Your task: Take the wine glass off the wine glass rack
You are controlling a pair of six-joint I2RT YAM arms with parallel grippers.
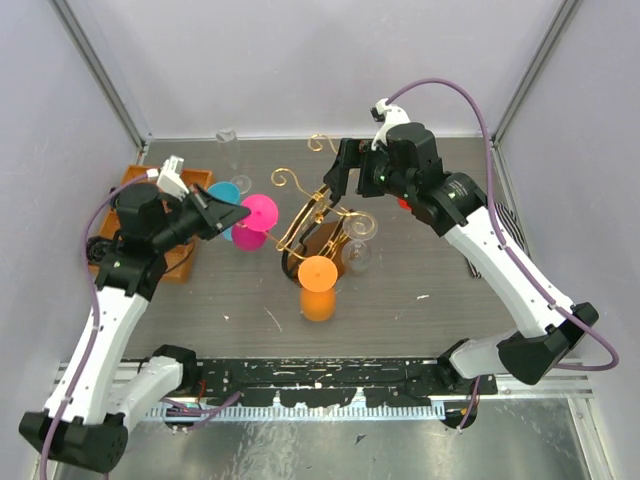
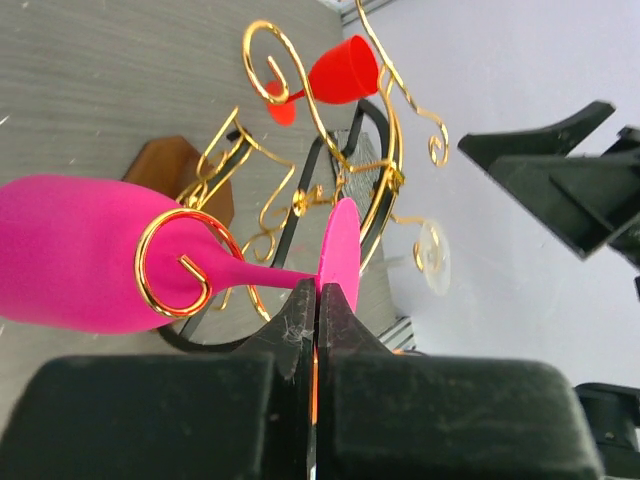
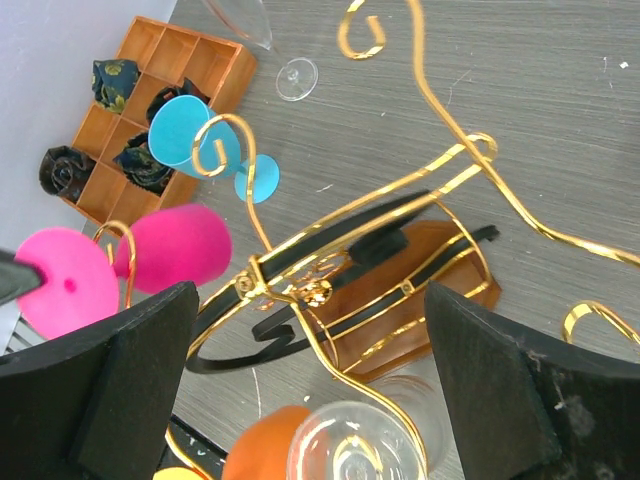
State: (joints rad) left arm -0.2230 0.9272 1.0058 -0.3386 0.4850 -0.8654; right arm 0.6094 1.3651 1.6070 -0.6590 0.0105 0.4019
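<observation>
The wine glass rack (image 1: 318,228) is a gold wire stand on a brown base (image 3: 420,290), in the middle of the table. A pink wine glass (image 2: 80,250) hangs on its left side, its stem passing through a curled gold hook (image 2: 180,265). My left gripper (image 2: 318,295) is shut on the rim of that glass's pink foot (image 1: 258,213). My right gripper (image 3: 310,390) hovers wide open over the rack's back right, holding nothing. Orange (image 1: 318,273) and clear glasses also hang on the rack; blue and red ones stand on the table.
A wooden compartment tray (image 3: 160,90) with dark rolled cloths sits at the left, under my left arm. A clear glass (image 3: 290,70) rests on the table behind the rack. Grey walls close in the back and both sides.
</observation>
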